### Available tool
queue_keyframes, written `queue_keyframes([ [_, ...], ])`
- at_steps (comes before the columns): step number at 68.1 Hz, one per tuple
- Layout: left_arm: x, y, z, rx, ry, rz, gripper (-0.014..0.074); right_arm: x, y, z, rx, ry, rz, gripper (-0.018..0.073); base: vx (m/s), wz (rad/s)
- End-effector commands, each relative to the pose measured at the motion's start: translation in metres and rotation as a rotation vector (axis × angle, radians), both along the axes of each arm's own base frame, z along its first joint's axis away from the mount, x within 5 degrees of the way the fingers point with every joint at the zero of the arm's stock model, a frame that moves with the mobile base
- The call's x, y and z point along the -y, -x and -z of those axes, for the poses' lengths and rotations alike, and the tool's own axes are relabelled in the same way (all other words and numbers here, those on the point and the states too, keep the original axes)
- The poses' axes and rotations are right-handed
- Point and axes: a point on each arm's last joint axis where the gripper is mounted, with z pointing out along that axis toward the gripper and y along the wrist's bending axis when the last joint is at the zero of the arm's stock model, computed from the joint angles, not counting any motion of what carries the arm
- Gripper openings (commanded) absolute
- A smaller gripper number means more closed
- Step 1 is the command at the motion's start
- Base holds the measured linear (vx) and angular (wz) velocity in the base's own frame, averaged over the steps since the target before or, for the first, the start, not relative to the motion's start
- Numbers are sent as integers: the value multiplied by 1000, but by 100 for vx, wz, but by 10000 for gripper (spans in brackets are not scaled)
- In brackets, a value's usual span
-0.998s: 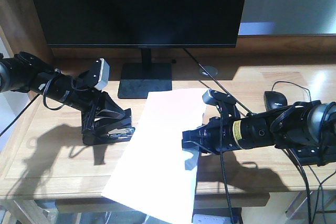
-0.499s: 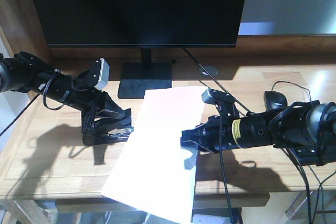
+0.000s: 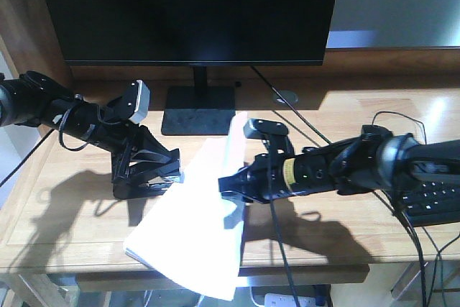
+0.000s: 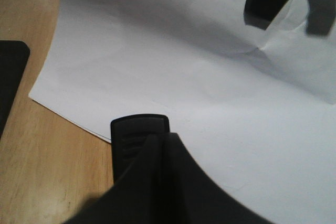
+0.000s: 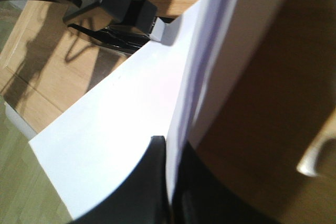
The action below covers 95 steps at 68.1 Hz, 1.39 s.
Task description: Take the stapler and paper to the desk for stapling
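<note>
At left, stapler (image 3: 159,183): left gripper (image 3: 154,167) is clamping it, nose meeting paper (image 3: 190,221).
Paper: right gripper (image 3: 231,186) is pinching its opposite edge.

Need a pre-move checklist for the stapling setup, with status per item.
1. Right gripper pinching the paper: ok, the edge sits between its fingers.
2. Left gripper holding the stapler: ok.
3. Paper lying flat: not ok, its right side is buckled upward.
4. Paper fully on the desk: not ok, the near corner overhangs the front edge.
5. Paper edge inside the stapler mouth: cannot tell.
</note>
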Motion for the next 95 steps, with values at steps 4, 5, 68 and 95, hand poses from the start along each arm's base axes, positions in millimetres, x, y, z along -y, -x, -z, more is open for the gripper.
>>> queue_keyframes([
  [4,3,0,-37,63,69,-14,-7,-16,-8,-25,60,-72,-34,-5,0,0],
  [5,3,0,-37,63,69,-14,-7,-16,-8,-27,62,-78,-40,-5,0,0],
  [68,3,0,-37,63,69,-13,-7,-27,-24,-94,238,-182,-90,-5,0,0],
  [95,3,0,-37,63,69,-13,-7,-30,-33,-57,112,-162,-44,-5,0,0],
])
